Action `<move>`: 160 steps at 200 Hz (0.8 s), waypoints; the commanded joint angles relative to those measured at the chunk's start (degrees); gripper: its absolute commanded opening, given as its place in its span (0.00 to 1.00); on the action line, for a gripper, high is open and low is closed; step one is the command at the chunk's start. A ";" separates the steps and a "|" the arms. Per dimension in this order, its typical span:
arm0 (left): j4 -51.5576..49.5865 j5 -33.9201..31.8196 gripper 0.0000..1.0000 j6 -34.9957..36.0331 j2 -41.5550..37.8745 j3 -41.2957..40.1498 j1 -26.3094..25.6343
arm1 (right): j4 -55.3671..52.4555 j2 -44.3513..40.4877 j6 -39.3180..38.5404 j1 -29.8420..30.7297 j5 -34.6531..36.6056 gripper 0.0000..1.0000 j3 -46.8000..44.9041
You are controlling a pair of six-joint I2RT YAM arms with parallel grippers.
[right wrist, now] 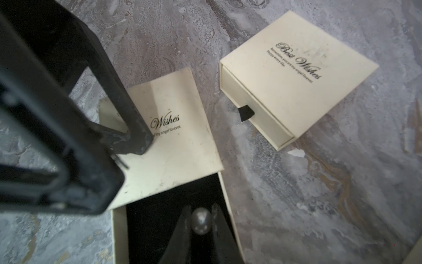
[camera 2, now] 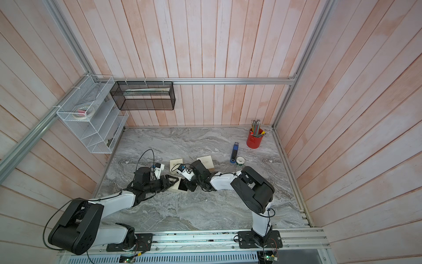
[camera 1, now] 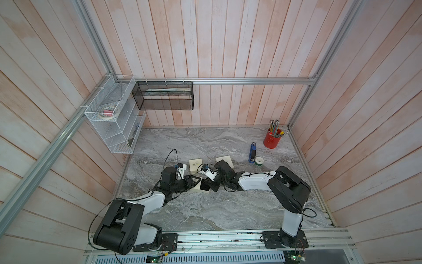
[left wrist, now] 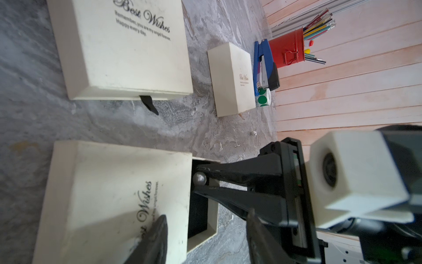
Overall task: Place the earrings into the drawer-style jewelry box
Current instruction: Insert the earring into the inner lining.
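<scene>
A cream drawer-style jewelry box (right wrist: 173, 137) lies mid-table with its black-lined drawer (right wrist: 155, 219) pulled out; it also shows in both top views (camera 1: 195, 188) (camera 2: 174, 187). My right gripper (right wrist: 201, 222) is shut on a pearl earring (right wrist: 201, 220) just over the drawer's lining. In the left wrist view the right gripper (left wrist: 199, 180) holds the pearl earring (left wrist: 199, 178) at the drawer's mouth. My left gripper (left wrist: 206, 214) stands open at the box, and one of its fingertips (right wrist: 139, 142) rests on the sleeve's top. A tiny silvery bead (left wrist: 253, 133) lies on the table beyond.
Two closed cream boxes lie behind: one with a black ribbon tab (camera 1: 196, 165) (right wrist: 294, 75), another (camera 1: 225, 160) further right. A blue stapler (camera 1: 252, 153), a green sticker roll (camera 1: 259, 161) and a red pencil cup (camera 1: 272, 139) stand back right. Wire baskets (camera 1: 114, 114) hang at the left wall.
</scene>
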 commanded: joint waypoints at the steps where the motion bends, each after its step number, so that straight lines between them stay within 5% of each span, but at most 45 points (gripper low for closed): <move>1: 0.89 0.47 0.56 1.47 0.37 -0.25 0.32 | -3.13 0.87 -0.26 0.41 1.15 0.00 1.15; 160: -0.05 -0.23 0.55 2.15 0.64 -0.67 0.36 | -13.54 2.74 -1.82 1.03 2.82 0.05 5.58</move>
